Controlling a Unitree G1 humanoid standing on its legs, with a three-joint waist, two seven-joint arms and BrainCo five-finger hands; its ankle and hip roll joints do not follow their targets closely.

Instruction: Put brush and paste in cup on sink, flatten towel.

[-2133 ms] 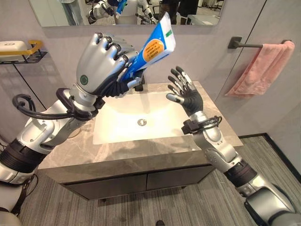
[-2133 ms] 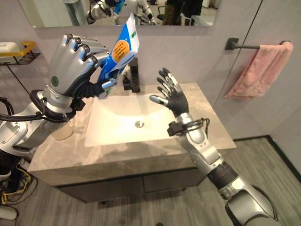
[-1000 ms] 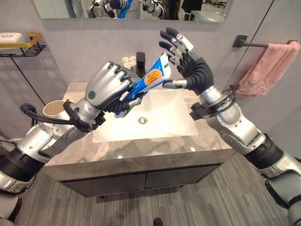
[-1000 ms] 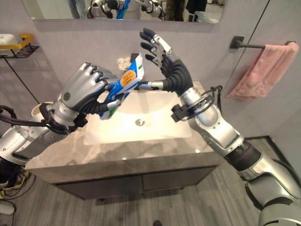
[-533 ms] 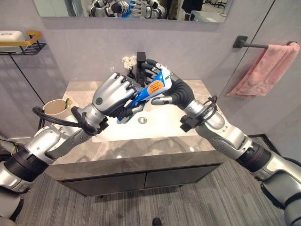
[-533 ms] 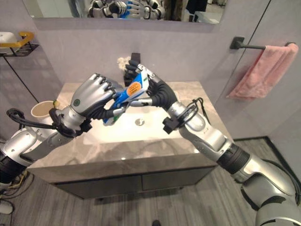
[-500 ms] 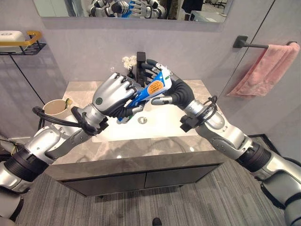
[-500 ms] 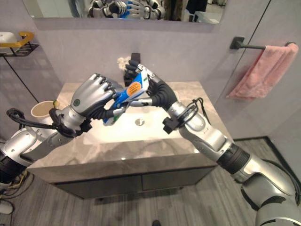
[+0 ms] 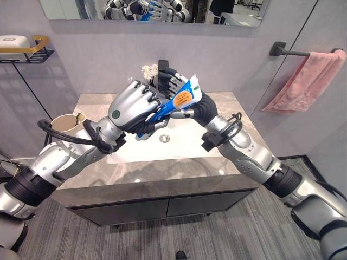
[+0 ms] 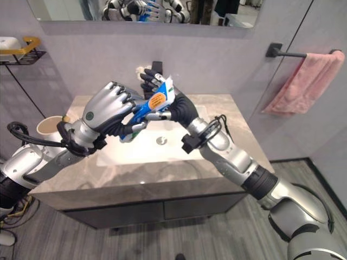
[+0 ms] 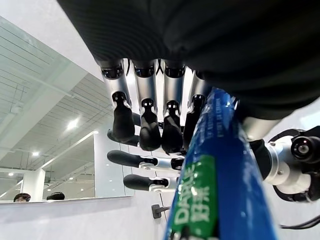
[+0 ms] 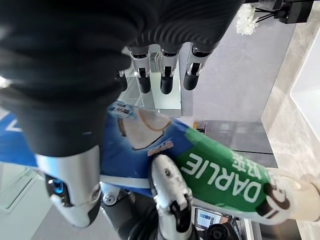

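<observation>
A blue toothpaste tube point(image 9: 180, 98) with an orange label and a green-and-white end is held up over the white sink basin point(image 9: 179, 147). My left hand point(image 9: 133, 105) is shut round its lower half. My right hand point(image 9: 204, 110) meets it from the other side: straight fingers point(image 10: 149, 79) spread behind the tube's upper end, and the thumb point(image 12: 167, 186) rests on the tube point(image 12: 220, 176). A beige cup point(image 9: 64, 124) stands on the counter at the left, with something small sticking out at its rim. A pink towel point(image 9: 303, 80) hangs bunched on the wall bar at the right.
A black faucet point(image 9: 162, 67) and a small white flower point(image 9: 147, 70) stand behind the basin. The grey stone counter point(image 9: 238, 105) runs round the basin. A wall shelf point(image 9: 24, 53) with a soap dish hangs at the upper left. A mirror is above.
My left hand has lowered the tube from near the mirror to well above the basin. My right hand moved sideways until its thumb and fingers reached the tube's upper end.
</observation>
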